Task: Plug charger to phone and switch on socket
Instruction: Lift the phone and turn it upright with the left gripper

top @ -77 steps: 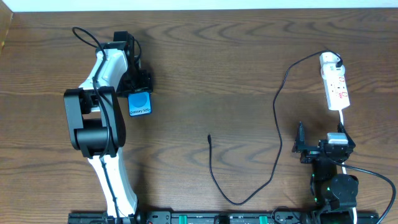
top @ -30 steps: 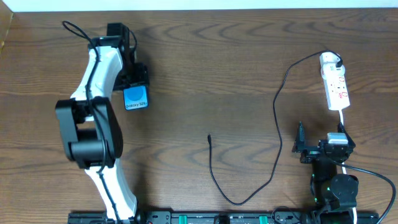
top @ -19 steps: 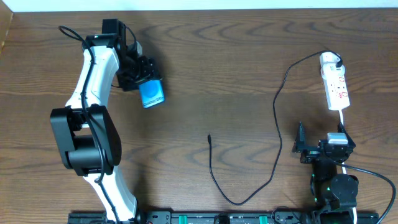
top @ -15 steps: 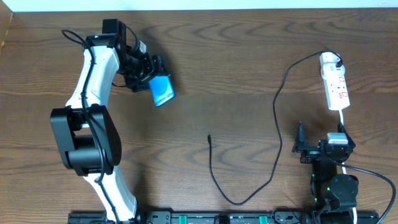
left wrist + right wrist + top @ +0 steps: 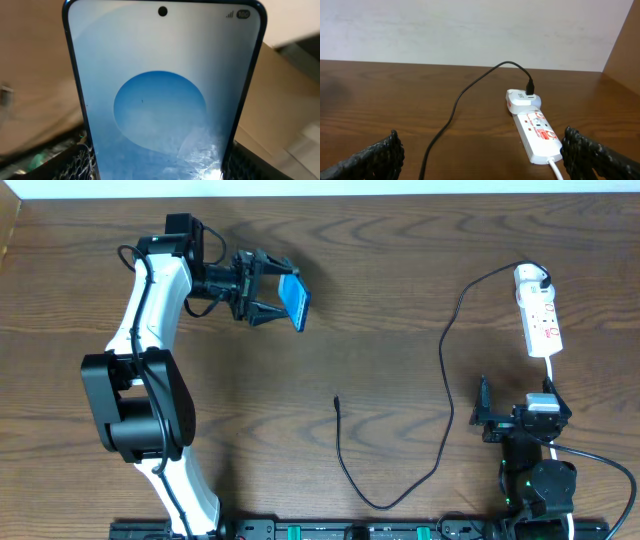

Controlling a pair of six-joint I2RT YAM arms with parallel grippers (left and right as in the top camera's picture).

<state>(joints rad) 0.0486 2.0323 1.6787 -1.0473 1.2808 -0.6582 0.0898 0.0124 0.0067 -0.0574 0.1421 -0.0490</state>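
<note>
My left gripper (image 5: 272, 292) is shut on the phone (image 5: 295, 300) and holds it above the table at the back left, turned on edge. In the left wrist view the phone's blue screen (image 5: 160, 100) fills the frame between my fingers (image 5: 80, 161). The charger (image 5: 445, 350) runs from its white plug head (image 5: 541, 280) at the socket (image 5: 541, 322) down in a loop to its small tip (image 5: 336, 400) on the table centre. My right gripper (image 5: 516, 392) rests open at the front right, just short of the socket (image 5: 537, 132), with nothing between its fingers (image 5: 375, 156).
The socket's white cord (image 5: 550, 370) runs toward the right arm's base. The charger (image 5: 465, 95) crosses the table in front of the right gripper (image 5: 487, 160). A light wall (image 5: 470, 30) lies beyond the table's far edge.
The left arm has swung the phone to the right, away from the table's left side, and turned it from face-up onto its edge. The right arm, charger and socket have not moved.
</note>
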